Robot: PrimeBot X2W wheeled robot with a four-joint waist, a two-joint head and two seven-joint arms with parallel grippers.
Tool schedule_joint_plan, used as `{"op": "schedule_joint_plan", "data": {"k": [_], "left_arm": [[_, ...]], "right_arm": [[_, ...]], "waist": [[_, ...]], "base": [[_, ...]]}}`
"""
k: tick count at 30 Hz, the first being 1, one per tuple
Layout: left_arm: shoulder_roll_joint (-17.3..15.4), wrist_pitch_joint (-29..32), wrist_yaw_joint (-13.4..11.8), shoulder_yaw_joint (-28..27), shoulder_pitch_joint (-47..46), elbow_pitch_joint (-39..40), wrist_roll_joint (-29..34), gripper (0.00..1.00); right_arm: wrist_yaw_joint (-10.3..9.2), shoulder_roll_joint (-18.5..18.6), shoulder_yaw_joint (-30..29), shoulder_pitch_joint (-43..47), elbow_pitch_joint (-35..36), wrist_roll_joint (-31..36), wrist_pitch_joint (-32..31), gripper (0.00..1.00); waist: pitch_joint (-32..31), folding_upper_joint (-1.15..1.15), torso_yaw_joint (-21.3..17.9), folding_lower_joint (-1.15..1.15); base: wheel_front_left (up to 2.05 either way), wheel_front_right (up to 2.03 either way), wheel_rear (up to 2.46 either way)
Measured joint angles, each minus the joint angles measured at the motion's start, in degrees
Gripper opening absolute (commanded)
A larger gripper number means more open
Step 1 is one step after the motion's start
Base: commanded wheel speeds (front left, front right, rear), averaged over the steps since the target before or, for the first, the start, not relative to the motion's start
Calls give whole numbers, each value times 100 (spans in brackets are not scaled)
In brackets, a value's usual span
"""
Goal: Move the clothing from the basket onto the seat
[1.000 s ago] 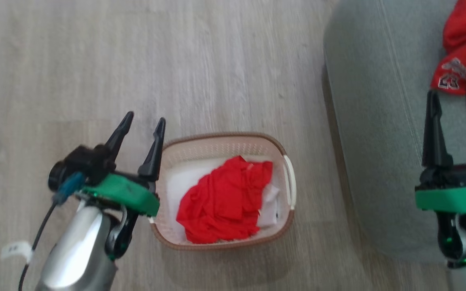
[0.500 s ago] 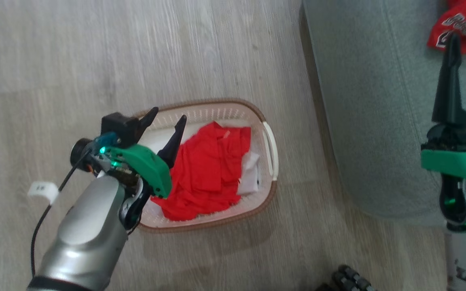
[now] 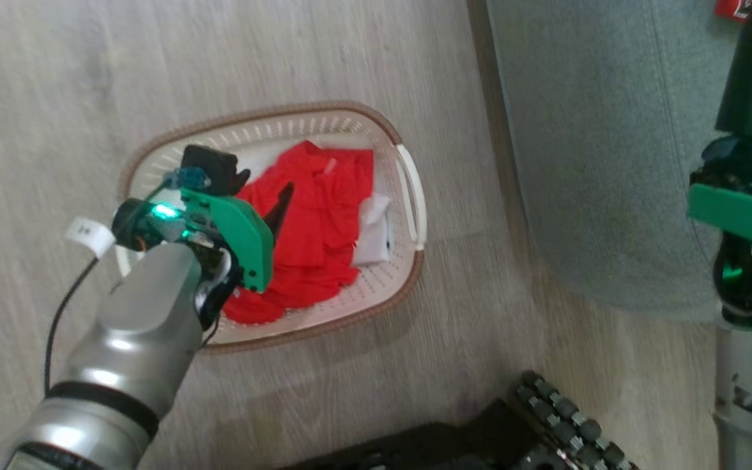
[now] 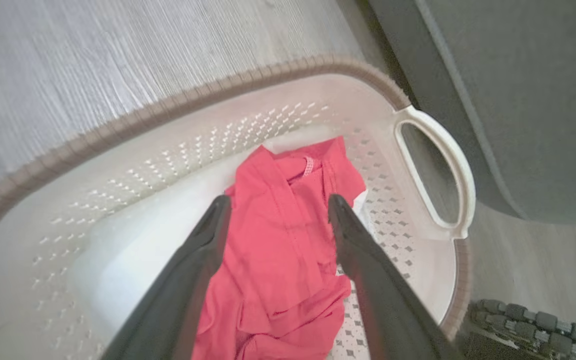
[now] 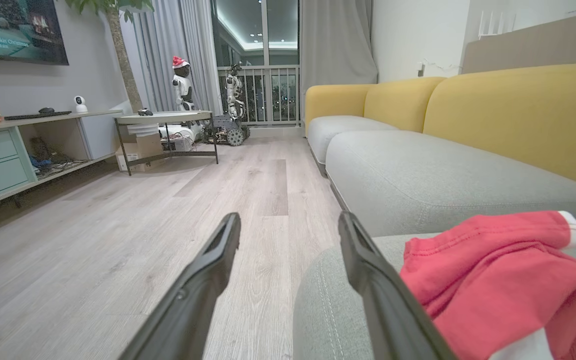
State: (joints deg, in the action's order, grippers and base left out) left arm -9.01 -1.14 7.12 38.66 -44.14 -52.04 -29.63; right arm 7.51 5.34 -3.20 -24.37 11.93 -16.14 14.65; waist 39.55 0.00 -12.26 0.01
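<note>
Update: left pincer [image 4: 279, 201] was outside the basket [image 3: 271, 112] a second ago and is now inside the rim. Its fingers are spread wide, straddling the plain red garment [image 3: 314, 215]. Nothing is pinched yet, and I can't tell whether the tips touch cloth. My head camera also swung, so the basket's apparent shift across the floor [image 3: 56, 78] is me bending, not the basket moving.

Right pincer [image 5: 289, 219] is unchanged: spread, empty, parked over the seat [image 3: 598, 163]. The jersey [image 5: 498, 280] lies on that cushion just beside it.

My read: one garment delivered, one left, and I'm lined up for the pick.

Materials:
- Garment: thin red fabric, crumpled into soft folds, heaped toward the handle [image 4: 435, 170] side. Should bunch easily between the fingers.
- Basket: rigid cream plastic, oval, perforated walls, brown braided-look rim, white loop handle.
- White sheet [image 3: 371, 228]: flat, lying under the cloth with one edge poking out. Risk of catching it along with the garment.
- Seat: grey-green woven upholstery, rounded corner, stitched seam.
- Floor: pale wood-grain planks.
</note>
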Motion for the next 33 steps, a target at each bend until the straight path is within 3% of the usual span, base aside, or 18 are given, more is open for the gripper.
{"op": "schedule_joint_plan", "data": {"k": [12, 19, 26, 32, 33], "left_arm": [[-211, 472, 0, 512, -910, -1433, -90, 100], [-212, 687, 0, 855, -1055, -1604, -90, 100], [-245, 1614, 0, 1337, -1094, -1635, -330, 100], [-404, 1742, 1, 1678, -1176, -1600, -352, 100], [-415, 1800, 1, 1711, -1204, -1599, -375, 94]], "right_arm": [[0, -158, 116, -514, 443, 60, 5, 100], [0, -178, 183, -570, 497, 59, 7, 100], [0, -187, 201, -571, 500, -16, 7, 100], [0, -188, 193, -571, 505, -69, 7, 100], [0, -188, 191, -572, 506, -89, 7, 100]], "waist": [[999, 0, -436, 0], [1262, 0, -633, -1], [1399, 0, -774, -1], [1456, 0, -816, -1], [1467, 0, -815, -1]], "base": [[0, 0, 0], [0, 0, 0], [0, 0, 0], [0, 0, 0], [0, 0, 0]]}}
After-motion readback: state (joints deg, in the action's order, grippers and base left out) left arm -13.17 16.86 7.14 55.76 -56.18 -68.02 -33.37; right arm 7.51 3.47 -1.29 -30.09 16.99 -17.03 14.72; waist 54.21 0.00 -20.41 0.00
